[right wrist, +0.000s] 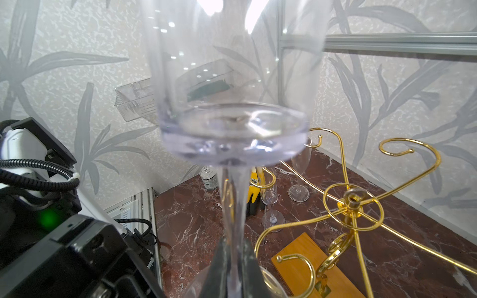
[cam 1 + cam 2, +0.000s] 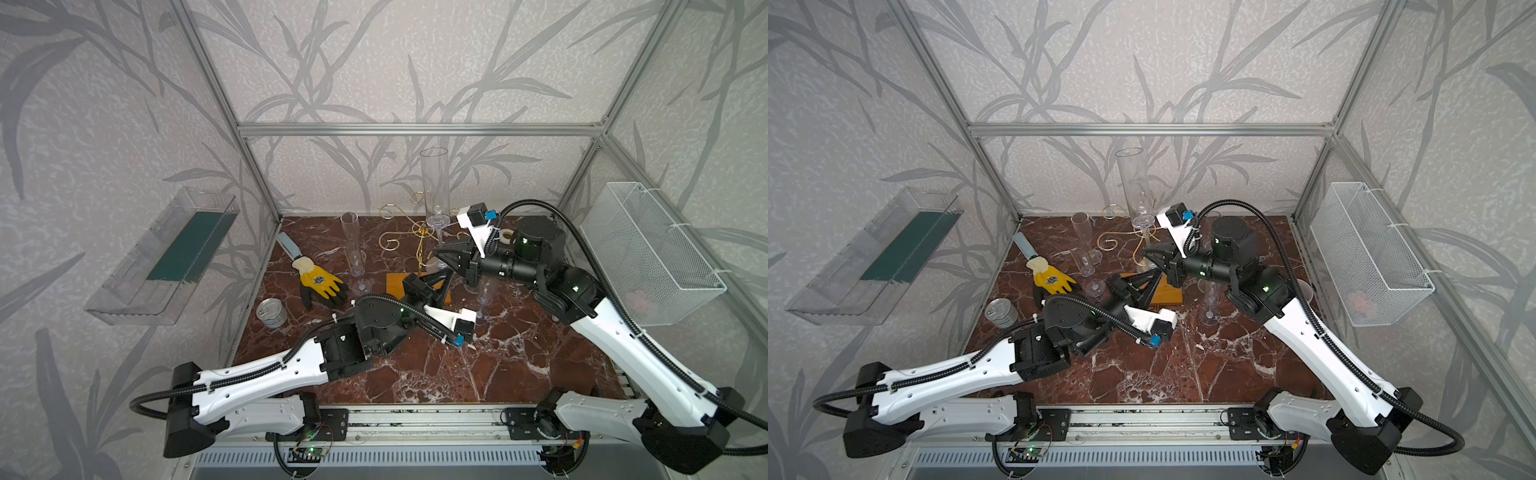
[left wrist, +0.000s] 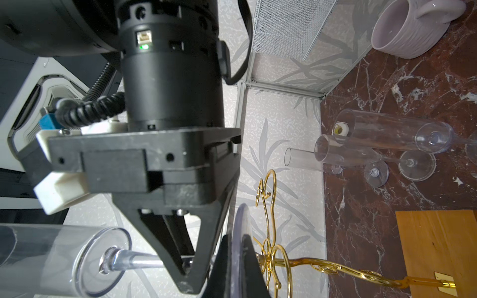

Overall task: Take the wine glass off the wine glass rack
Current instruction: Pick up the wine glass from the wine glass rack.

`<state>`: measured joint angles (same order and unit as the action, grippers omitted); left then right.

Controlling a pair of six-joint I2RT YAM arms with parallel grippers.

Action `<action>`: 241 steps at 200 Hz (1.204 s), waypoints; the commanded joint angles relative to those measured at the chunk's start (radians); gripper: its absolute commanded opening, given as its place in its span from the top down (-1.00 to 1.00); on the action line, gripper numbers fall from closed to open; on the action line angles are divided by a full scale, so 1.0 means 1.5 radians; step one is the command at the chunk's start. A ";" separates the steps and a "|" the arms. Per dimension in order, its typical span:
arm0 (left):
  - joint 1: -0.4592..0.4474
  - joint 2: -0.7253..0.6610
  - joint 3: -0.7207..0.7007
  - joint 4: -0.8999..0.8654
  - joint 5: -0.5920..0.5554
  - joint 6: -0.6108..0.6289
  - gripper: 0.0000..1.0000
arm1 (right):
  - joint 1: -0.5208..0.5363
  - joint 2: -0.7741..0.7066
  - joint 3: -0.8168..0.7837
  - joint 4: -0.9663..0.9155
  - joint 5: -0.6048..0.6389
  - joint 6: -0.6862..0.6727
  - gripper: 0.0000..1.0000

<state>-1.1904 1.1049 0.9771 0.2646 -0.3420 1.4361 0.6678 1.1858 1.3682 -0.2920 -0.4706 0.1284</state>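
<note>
The wine glass point(image 2: 435, 187) is a tall clear flute held upright above the table, its bowl close to the lens in the right wrist view point(image 1: 232, 77). My right gripper point(image 1: 233, 263) is shut on its stem, low down; in a top view that gripper point(image 2: 439, 252) reaches in from the right. My left gripper point(image 3: 238, 268) is shut on the glass's flat foot point(image 3: 240, 227), just beside the top ring of the wine glass rack point(image 3: 273, 255). The rack point(image 2: 422, 237) is gold wire with curled arms on an orange wooden base point(image 2: 397, 286).
Several other clear flutes point(image 2: 353, 245) stand on the marble table point(image 2: 478, 365), left and right of the rack. A yellow glove point(image 2: 320, 282) and a tin can point(image 2: 271, 313) lie at the left. A wire basket point(image 2: 648, 253) hangs on the right wall, a clear tray point(image 2: 166, 257) on the left.
</note>
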 commanded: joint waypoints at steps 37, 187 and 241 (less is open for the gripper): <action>-0.008 -0.059 -0.032 0.098 0.026 -0.087 -0.22 | 0.003 -0.028 -0.007 0.044 0.069 -0.017 1.00; 0.116 -0.291 -0.022 -0.137 0.209 -0.954 -0.40 | 0.112 -0.174 -0.211 0.077 0.078 -0.076 1.00; 0.204 -0.235 -0.019 -0.132 0.345 -1.120 -0.43 | 0.173 -0.198 -0.288 0.095 0.107 -0.055 1.00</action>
<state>-0.9134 0.7235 0.9527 0.0692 0.0597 -0.0647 0.8936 0.9215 0.9623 -0.2245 -0.3393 0.0292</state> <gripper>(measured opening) 0.715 0.097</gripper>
